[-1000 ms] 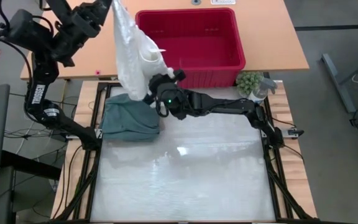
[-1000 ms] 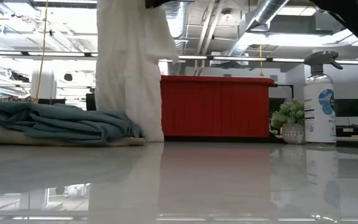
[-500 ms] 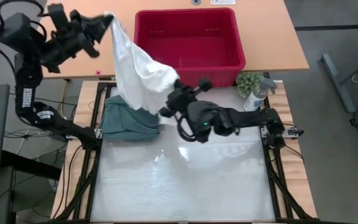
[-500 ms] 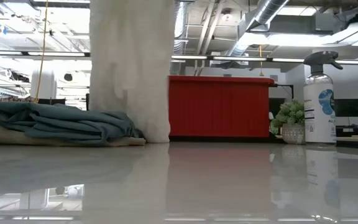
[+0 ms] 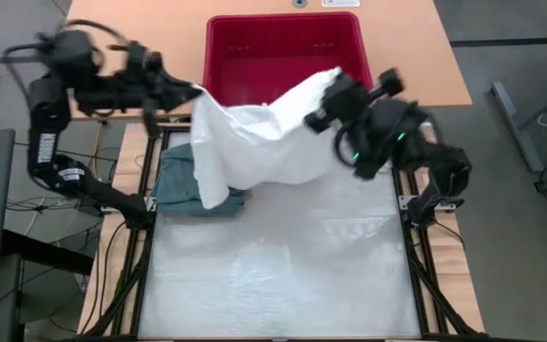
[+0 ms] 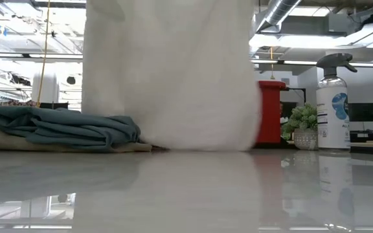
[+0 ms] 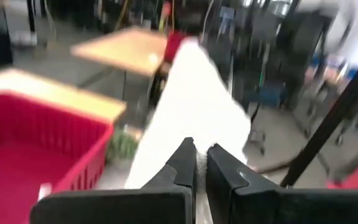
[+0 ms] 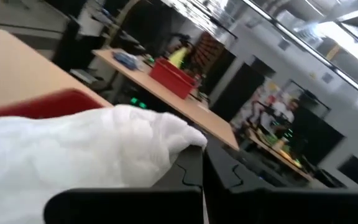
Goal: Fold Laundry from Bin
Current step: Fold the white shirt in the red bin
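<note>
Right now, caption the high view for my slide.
Both grippers, left and right, stretch the white garment in front of the red bin.

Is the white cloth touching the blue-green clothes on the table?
Cannot tell. In the high view the white cloth hangs over the blue-green clothes; the low view shows no plain contact or gap.

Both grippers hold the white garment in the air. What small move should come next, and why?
Probably lower it forward onto the bare table. The left gripper and right gripper pinch the white garment stretched between them, its hem near the teal garment.
</note>
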